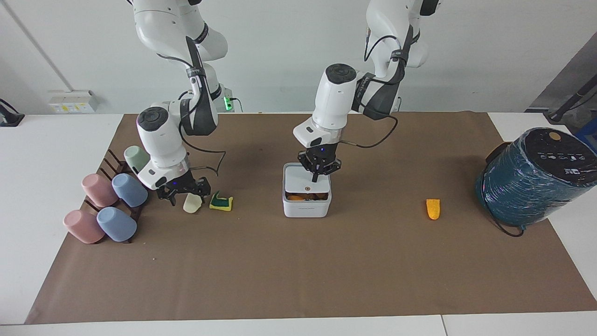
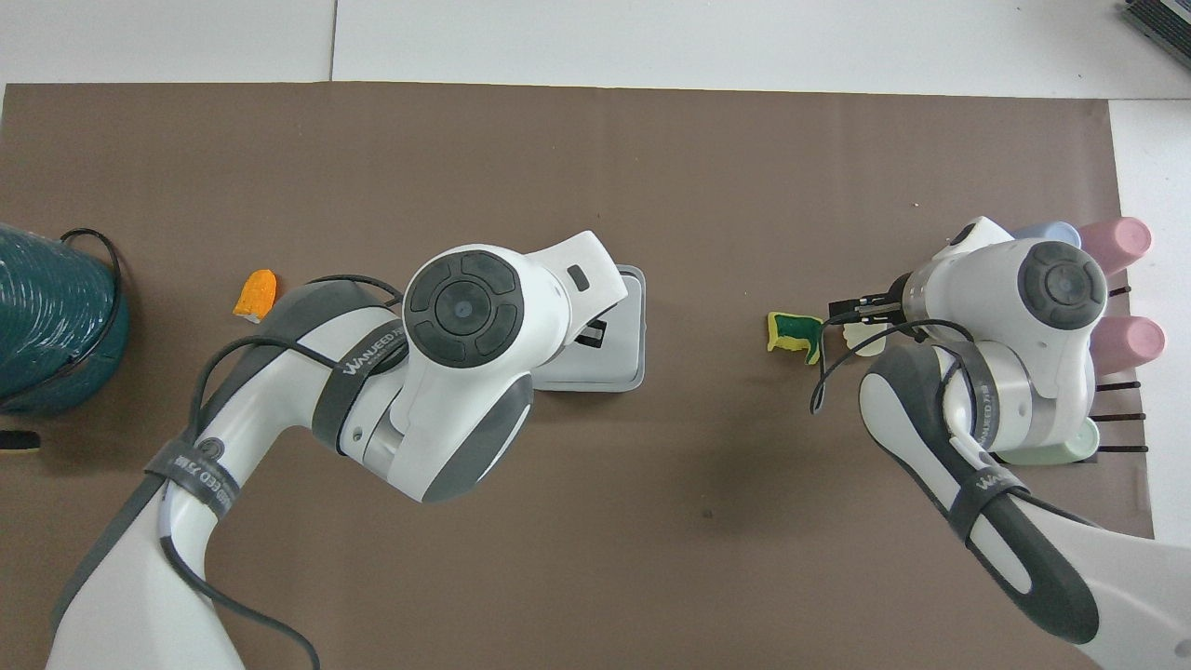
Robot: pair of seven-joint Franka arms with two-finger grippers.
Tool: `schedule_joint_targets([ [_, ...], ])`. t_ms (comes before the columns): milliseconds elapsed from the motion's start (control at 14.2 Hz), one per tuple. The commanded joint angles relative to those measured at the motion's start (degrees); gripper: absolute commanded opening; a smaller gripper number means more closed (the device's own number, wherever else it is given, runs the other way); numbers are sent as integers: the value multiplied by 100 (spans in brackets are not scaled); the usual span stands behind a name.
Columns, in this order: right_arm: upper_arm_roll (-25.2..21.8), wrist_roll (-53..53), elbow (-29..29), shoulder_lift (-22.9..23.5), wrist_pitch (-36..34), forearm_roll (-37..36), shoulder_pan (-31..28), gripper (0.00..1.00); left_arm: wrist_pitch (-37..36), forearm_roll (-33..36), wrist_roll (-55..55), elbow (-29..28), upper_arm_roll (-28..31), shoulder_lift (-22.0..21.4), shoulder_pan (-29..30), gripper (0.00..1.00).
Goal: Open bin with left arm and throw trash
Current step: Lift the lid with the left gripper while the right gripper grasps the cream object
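So from my remote seat: closest to the arms is the mint cup [image 1: 135, 157] on the rack. Next out, my left claw [image 1: 319, 176] is pinched fully shut over the white bin [image 1: 307, 205], fingertips on the lid [image 1: 306, 183], which is lifted at its front edge so I can see orange stuff in the gap. The bin sits mid-tabletop. About level with it, my right claw [image 1: 183, 196] is down low with fingers spread wide around the cream scrap [image 1: 191, 203], not clamping it as far as I can tell. The yellow-and-green scrap [image 1: 221, 202] lies just beside that, toward the bin. The orange scrap [image 1: 433, 208] is well apart, toward the teal wrapped cylinder [image 1: 531, 179]. Pink and blue cups [image 1: 105, 205] lie farthest out.
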Motion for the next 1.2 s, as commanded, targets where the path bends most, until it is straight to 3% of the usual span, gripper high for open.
schedule_joint_targets([
  [0, 44, -346, -156, 6, 201, 93, -187, 81, -823, -64, -127, -151, 92, -369, -76, 0],
  [141, 44, -293, -182, 32, 192, 93, -179, 21, -1474, -56, -189, -169, 92, -474, -76, 0],
  [212, 44, -284, -182, 32, 183, 93, -153, 0, -1747, -56, -198, -195, 92, -518, -76, 0],
  [424, 44, -197, -165, 32, 104, 93, -179, 0, -2512, -56, -163, -204, 92, -615, -41, 0],
  [565, 44, -170, 19, 32, -123, 93, -127, 0, -2549, -56, -128, -326, 92, -668, 72, 0],
  [707, 79, 57, 605, -46, -1016, 101, -21, 0, -2410, -64, -93, -449, 92, -694, 440, 0],
  [848, 114, 871, 1431, -29, -1852, 110, 172, 0, -2025, -56, -67, -537, 92, -686, 905, 0],
  [1060, 220, 1901, 2250, 58, -2172, 758, 575, 0, -813, -56, 536, -967, 92, -703, 1469, 2],
  [1130, 220, 2330, 2444, 163, -2138, 978, 777, 0, -583, -56, 949, -1090, 92, -721, 1662, 11],
])
